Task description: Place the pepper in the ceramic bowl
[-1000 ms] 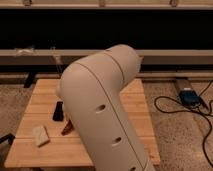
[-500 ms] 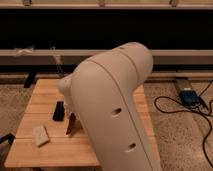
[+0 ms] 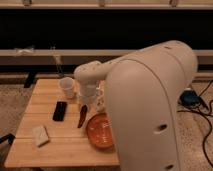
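Observation:
The pepper is a slender dark red chili that hangs nearly upright just left of the ceramic bowl. The bowl is round, glossy orange-red, and sits on the wooden table near its front edge. My gripper reaches down from the white wrist above and is shut on the pepper's top end. It holds the pepper close over the table, beside the bowl's left rim. My large white arm covers the right part of the bowl and of the table.
A small white cup stands at the back of the table. A flat black phone lies left of the pepper. A pale block lies at the front left. Cables and a blue object lie on the floor at the right.
The arm has swung to the right and back, uncovering the table's middle and the bowl. The pepper has moved right, from near the phone to beside the bowl's left rim.

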Tool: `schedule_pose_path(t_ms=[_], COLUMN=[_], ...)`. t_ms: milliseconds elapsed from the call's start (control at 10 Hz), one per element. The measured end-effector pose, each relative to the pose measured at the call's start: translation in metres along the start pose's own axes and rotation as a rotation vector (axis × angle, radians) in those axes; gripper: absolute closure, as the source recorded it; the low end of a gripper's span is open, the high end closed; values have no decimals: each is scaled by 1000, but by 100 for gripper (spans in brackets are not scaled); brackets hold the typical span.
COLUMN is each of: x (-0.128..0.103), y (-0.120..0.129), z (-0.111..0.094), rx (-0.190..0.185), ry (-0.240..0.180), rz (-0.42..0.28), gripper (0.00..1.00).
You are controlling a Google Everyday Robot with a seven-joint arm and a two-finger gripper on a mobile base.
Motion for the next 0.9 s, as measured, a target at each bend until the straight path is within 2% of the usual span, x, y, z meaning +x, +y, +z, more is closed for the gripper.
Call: schedule_pose_path(t_ms=[200, 300, 500, 900], x=[-3, -2, 3, 19], y=[-31, -54, -75, -88], z=[-12, -16, -15, -9], rx=[25, 44, 67, 76], ry=[8, 19, 39, 74], rz=[17, 23, 1, -52], gripper=[100, 94, 76, 35])
